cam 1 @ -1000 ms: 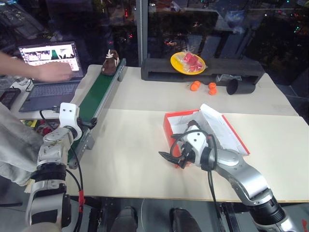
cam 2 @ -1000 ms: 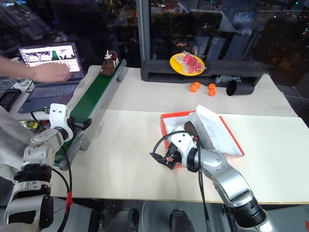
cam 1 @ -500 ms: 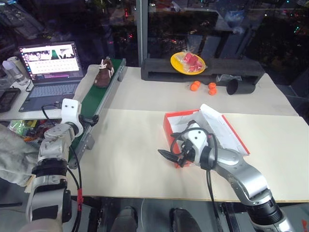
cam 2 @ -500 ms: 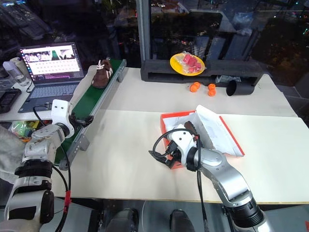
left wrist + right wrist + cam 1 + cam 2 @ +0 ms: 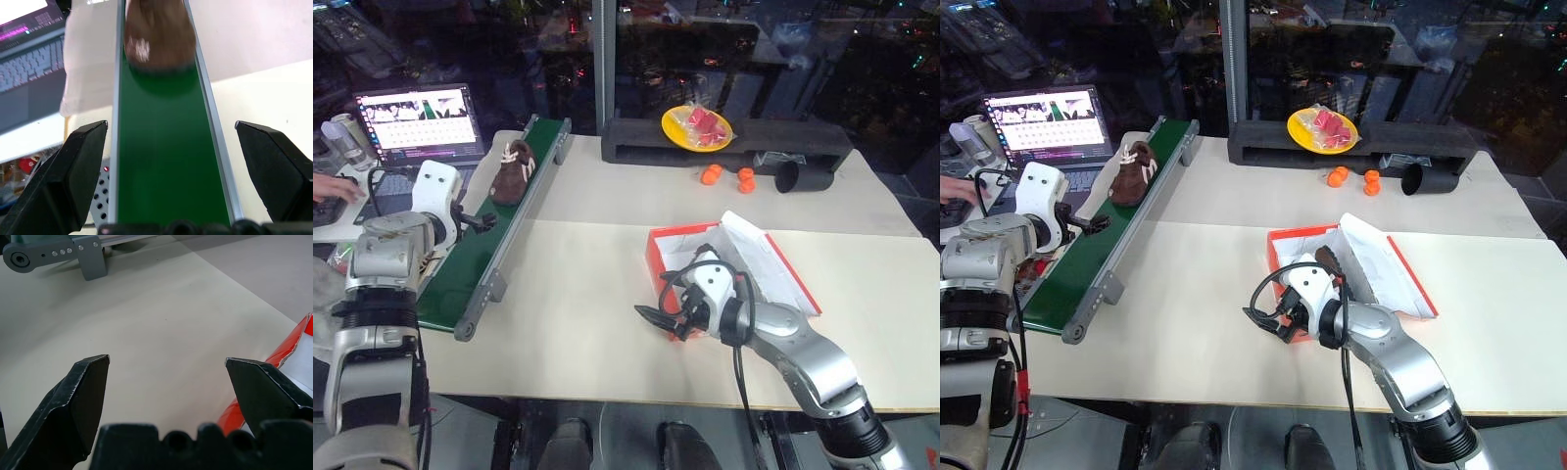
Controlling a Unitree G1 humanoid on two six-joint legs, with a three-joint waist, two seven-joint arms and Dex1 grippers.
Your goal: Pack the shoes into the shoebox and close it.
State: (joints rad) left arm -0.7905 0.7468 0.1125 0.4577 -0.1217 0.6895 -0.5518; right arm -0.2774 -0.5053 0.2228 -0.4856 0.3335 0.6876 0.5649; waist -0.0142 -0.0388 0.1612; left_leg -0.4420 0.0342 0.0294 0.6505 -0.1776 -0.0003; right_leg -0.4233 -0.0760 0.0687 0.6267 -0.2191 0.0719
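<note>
1. Red-orange cardboard forms the shoebox, open on the pale worktop, with its white lid tilted back on the right side.
2. Left of the shoebox runs a green conveyor belt; one brown shoe with white stripes lies on it.
3. Left end effector hangs over the belt, released, fingers spread wide, short of the shoe.
4. Right end effector sits just beside the shoebox's near left corner, released and empty.
</note>
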